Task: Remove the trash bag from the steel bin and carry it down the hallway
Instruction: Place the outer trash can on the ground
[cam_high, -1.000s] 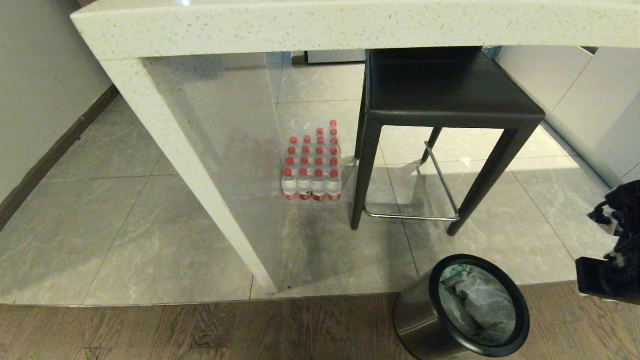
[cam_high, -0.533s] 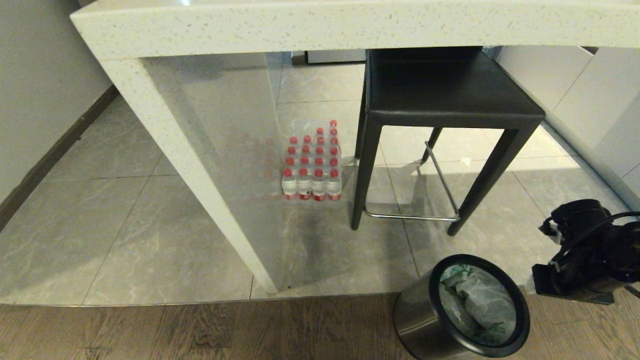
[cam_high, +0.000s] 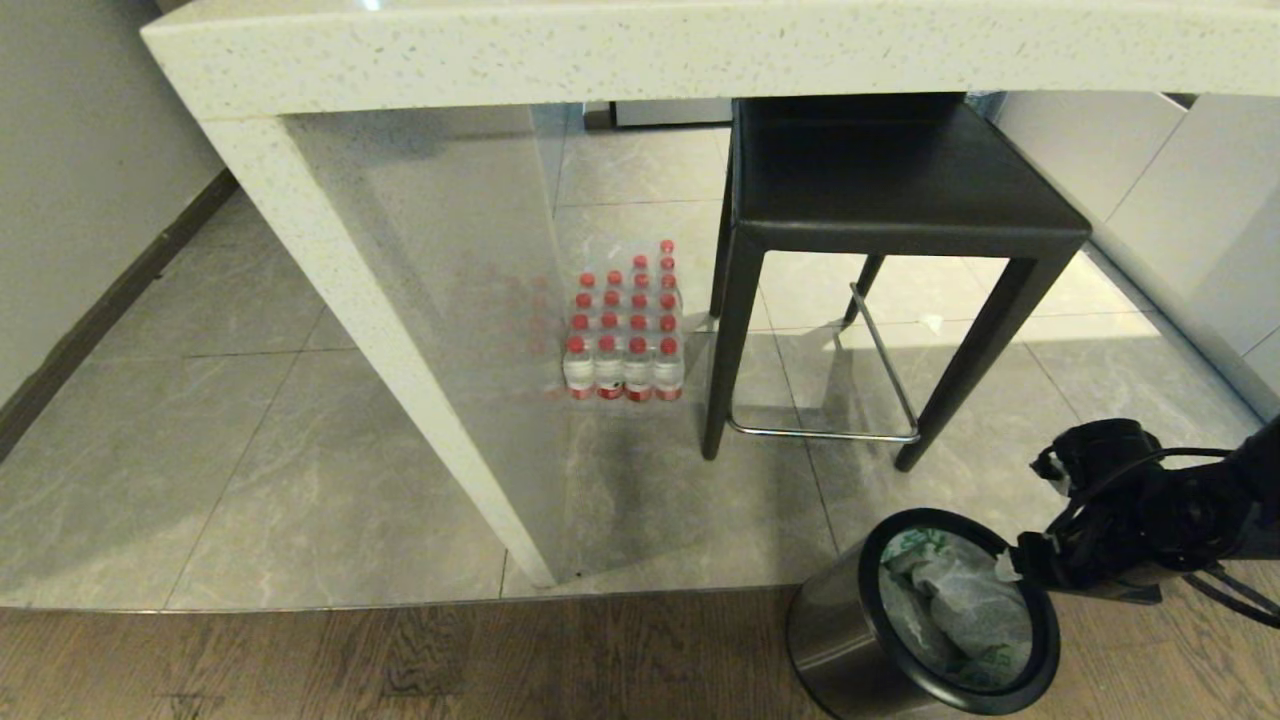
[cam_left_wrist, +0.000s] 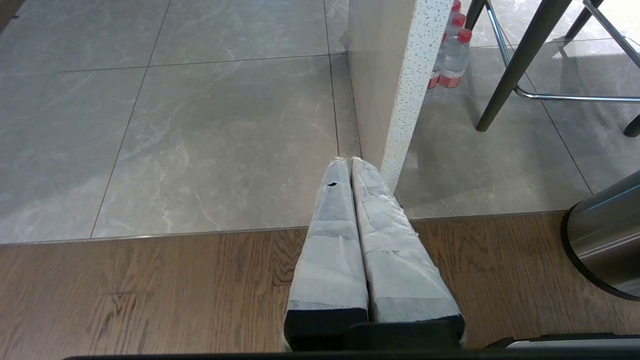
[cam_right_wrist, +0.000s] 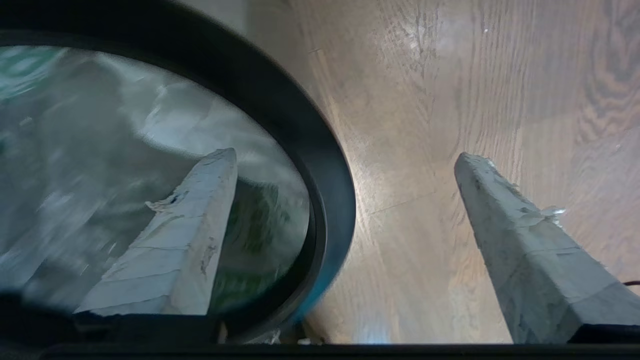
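A crumpled white trash bag (cam_high: 950, 600), thin and semi-translucent with green print, sits bunched inside the steel bin (cam_high: 835, 640), which stands on the wood-plank floor (cam_high: 400, 660) at the lower right of the head view. The bin is a short brushed-steel cylinder with a black rim ring; its long axis runs upright and its mouth faces up. The right gripper (cam_right_wrist: 345, 157) hangs at the bin's right edge, its two tape-wrapped fingers (cam_right_wrist: 520, 240) spread wide and holding nothing: in the right wrist view one finger lies over the bag inside the rim, the other over the floorboards outside it. Whether either finger touches bag or rim cannot be told. Beyond the bin, grey marbled tiles (cam_high: 250, 440) meet the wood along a straight seam. A black square-seated stool (cam_high: 890, 190) with a chrome footrest stands beneath a speckled white stone counter (cam_high: 640, 50), beside a wrapped pack of red-capped water bottles (cam_high: 625, 335). The left gripper (cam_left_wrist: 348, 160), fingers pressed together and empty, is held out nearly level, back from the counter's leg and out of the head view.
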